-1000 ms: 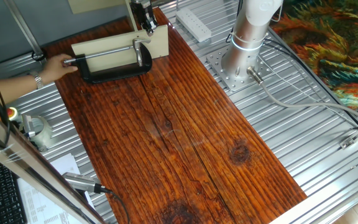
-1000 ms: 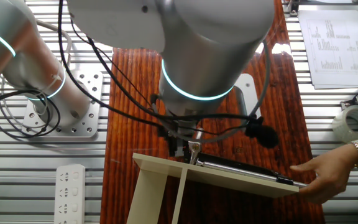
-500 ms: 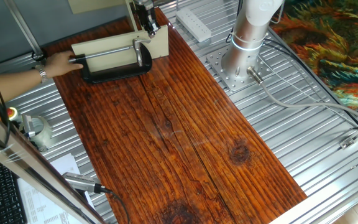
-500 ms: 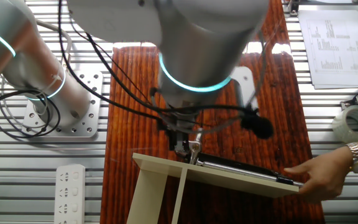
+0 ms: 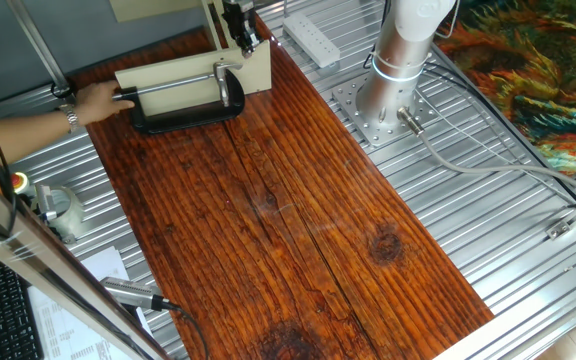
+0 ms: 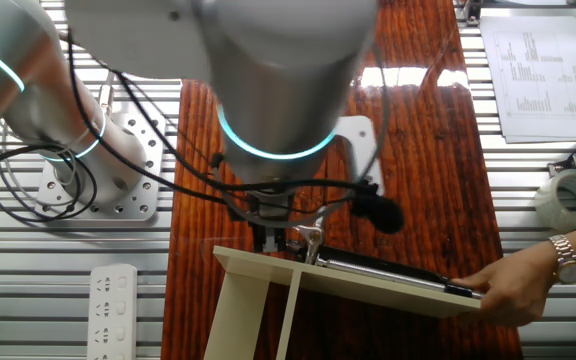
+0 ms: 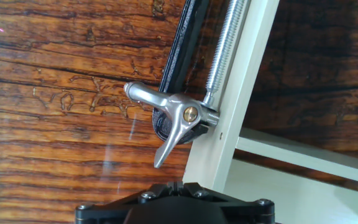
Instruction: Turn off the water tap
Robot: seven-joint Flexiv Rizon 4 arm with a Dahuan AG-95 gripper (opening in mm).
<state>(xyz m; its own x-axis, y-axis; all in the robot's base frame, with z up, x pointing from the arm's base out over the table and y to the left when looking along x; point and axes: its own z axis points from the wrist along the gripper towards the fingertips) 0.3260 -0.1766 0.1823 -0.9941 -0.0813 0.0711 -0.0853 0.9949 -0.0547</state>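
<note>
The water tap is a small chrome lever (image 7: pixel 169 118) with a brass centre screw, fixed at the end of a long threaded silver rod (image 7: pixel 225 43) that runs along the cream block (image 7: pixel 241 93) and a black clamp frame (image 7: pixel 182 37). It also shows in one fixed view (image 5: pixel 223 72) and in the other fixed view (image 6: pixel 312 240). My gripper (image 7: pixel 182 185) shows only at the bottom edge of the hand view, fingers closed together, empty, a short way back from the lever and not touching it. In one fixed view the gripper (image 5: pixel 240 25) hangs just above the tap.
A person's hand (image 5: pixel 93 100) holds the far end of the clamp (image 5: pixel 183 120); it also shows in the other fixed view (image 6: pixel 513 290). A white power strip (image 5: pixel 311 38) and the robot base column (image 5: pixel 400 70) stand to the right. A tape roll (image 6: pixel 573 195) and papers (image 6: pixel 538 70) lie beside the board.
My gripper has stayed at about the same height near the tap and the arm has swung left in the other fixed view. The person's hand stays at the clamp's end.
</note>
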